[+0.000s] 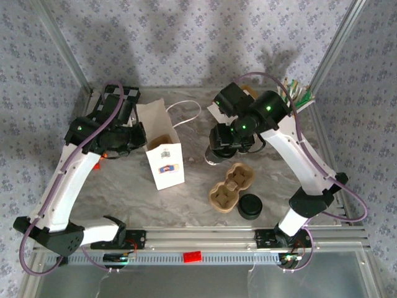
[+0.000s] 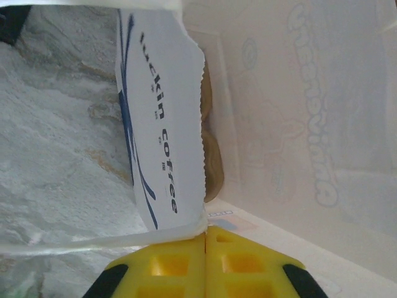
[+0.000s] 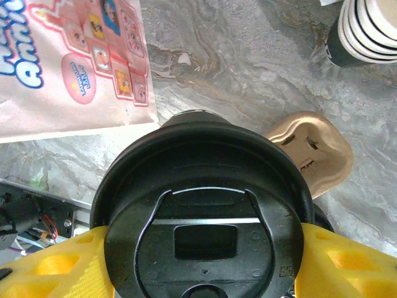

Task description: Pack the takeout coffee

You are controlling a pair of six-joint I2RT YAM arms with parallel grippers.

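**Bag rim pinched, coffee cup gripped**

The paper bag (image 1: 166,162) is seen standing upright on the worktop (image 1: 198,185), left of centre, with its top open. Its serrated rim is pinched by the left gripper (image 2: 206,239), whose yellow fingers are pressed fully together. A coffee cup (image 3: 205,186) with a black lid is clamped between the fingers of the right gripper (image 3: 201,234), to the right of the bag. A cardboard cup carrier (image 1: 231,188) is laid nearer the front edge, and a second lidded cup (image 1: 250,207) is placed just beside it.

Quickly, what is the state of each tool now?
Left tool: closed on the paper bag rim.
Right tool: holding the lidded coffee cup.
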